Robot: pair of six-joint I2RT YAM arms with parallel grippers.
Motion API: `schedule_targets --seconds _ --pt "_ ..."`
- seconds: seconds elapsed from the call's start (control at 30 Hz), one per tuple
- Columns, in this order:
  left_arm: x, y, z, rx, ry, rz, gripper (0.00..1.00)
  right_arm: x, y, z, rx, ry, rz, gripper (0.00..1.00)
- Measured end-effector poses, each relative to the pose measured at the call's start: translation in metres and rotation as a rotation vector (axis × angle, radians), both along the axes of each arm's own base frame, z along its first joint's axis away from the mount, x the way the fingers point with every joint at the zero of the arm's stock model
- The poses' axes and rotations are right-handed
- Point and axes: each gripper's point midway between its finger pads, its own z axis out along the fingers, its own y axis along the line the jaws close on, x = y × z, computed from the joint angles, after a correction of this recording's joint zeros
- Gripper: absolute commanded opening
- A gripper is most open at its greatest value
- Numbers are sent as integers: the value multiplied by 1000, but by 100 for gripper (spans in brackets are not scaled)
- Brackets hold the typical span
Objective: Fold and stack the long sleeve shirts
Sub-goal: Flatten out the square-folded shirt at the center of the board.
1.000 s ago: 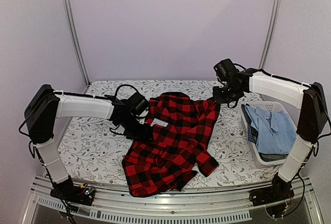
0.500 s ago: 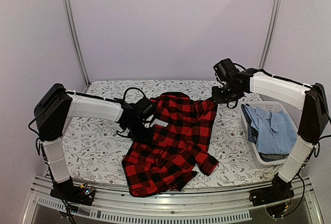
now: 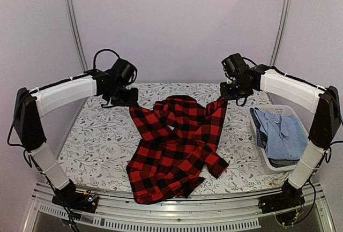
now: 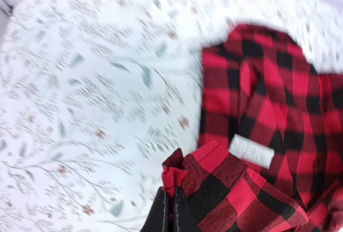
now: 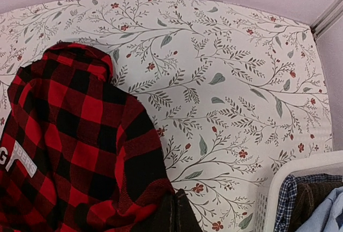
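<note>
The left gripper was pinched shut on the far left corner of the red-and-black shirt, and the right gripper on its far right corner. The shirt hung between them, its lower part crumpled on the flowered table near a basket.

The red-and-black checked cloth shirt carries a small white sewn-in label whose grey letters end in "BERS". Beside it is another part of the same label, with a grey letter, perhaps a G. In the left wrist view the label is too blurred to read.
</note>
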Motion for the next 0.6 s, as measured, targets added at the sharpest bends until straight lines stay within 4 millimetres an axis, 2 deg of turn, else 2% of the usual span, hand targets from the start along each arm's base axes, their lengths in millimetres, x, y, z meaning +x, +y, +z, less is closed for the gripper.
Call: schedule_targets --seconds 0.07,0.17,0.27,0.37,0.47,0.6 --pt "36 36 46 -26 -106 103 0 10 -2 19 -3 -44 -11 0" --pt "74 97 104 -44 -239 254 0 27 -9 40 -9 -97 -37 0" --pt "96 156 151 -47 -343 381 0 46 -26 50 -30 -126 -78 0" --pt "108 190 182 -44 -408 450 0 67 -48 53 -57 -137 -125 0" --pt "121 204 193 -36 -432 479 0 87 -66 54 -82 -143 -163 0" --pt "140 216 187 -10 -418 496 0 101 -82 52 -101 -138 -189 0"
